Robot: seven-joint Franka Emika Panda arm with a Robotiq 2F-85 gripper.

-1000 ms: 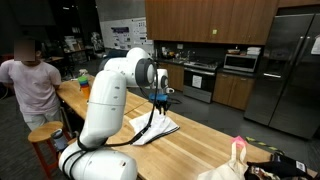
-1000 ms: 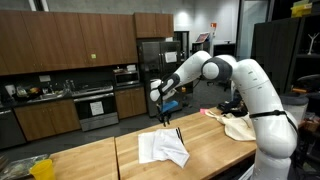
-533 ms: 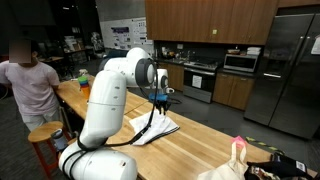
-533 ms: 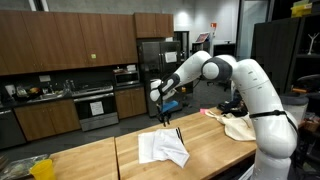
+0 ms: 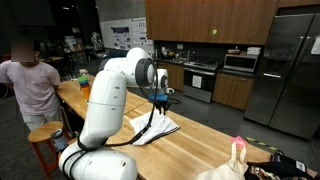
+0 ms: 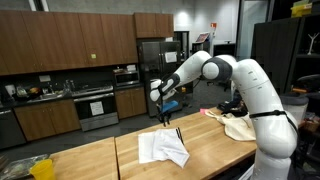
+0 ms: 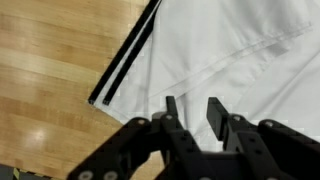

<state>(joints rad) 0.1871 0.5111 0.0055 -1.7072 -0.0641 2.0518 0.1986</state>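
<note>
One white cloth point(image 7: 230, 50) lies flat on the tabletop point(image 7: 50, 60), directly beneath the hovering tool point(image 7: 193, 108). The jaws stand partly apart, empty. In the wrist view the cloth's striped edge point(image 7: 125, 55) runs from seven to one o'clock.

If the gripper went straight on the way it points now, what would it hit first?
Probably the white cloth lying on the wooden counter: the gripper points down at it, with nothing visible between.
</note>
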